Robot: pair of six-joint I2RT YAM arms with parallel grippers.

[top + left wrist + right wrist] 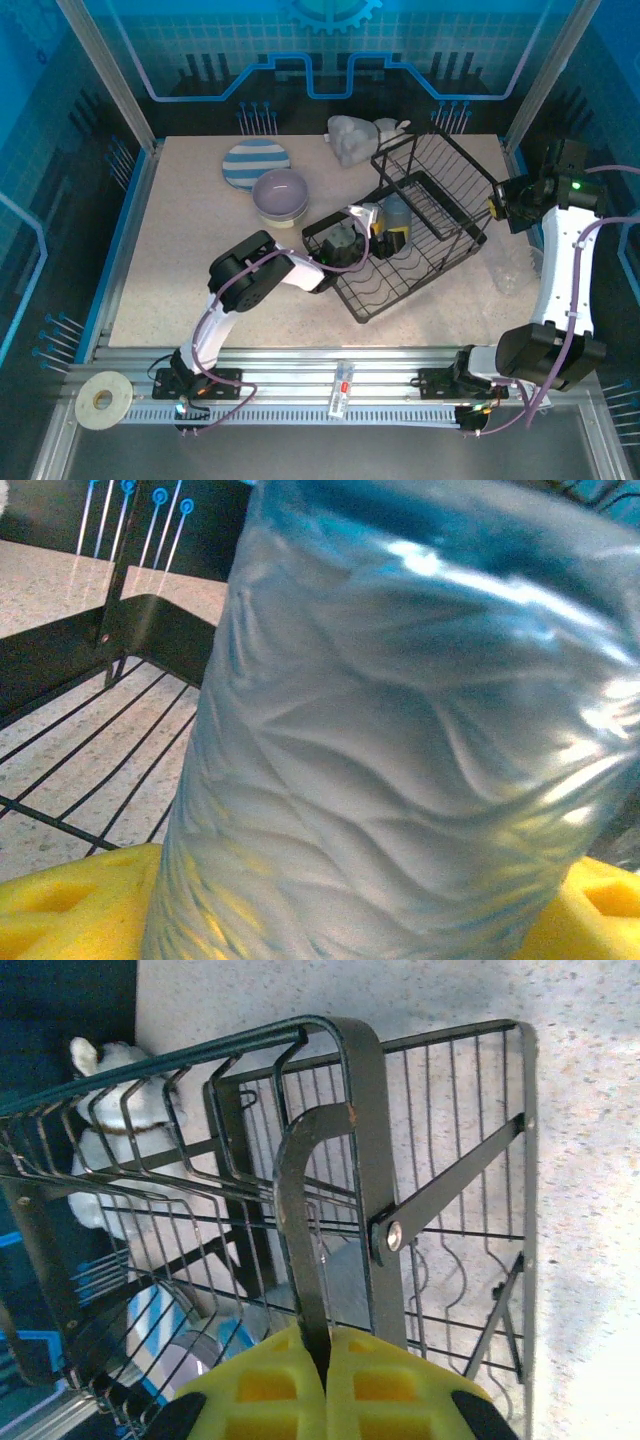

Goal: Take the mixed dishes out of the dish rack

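Clear ribbed cup (400,740), upright in the rack (445,215), flanked by the left gripper's (382,230) wide-set fingers (60,905), which seem to press its walls. Probably light, slick and easily crushed, so grip mid-wall, gently. Right gripper (325,1385) is clamped on the rack's frame.

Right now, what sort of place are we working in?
Probably a robot test cell, not a kitchen: aluminium posts, a blue back panel with a gear graphic, and mounting rails along the table's near edge.
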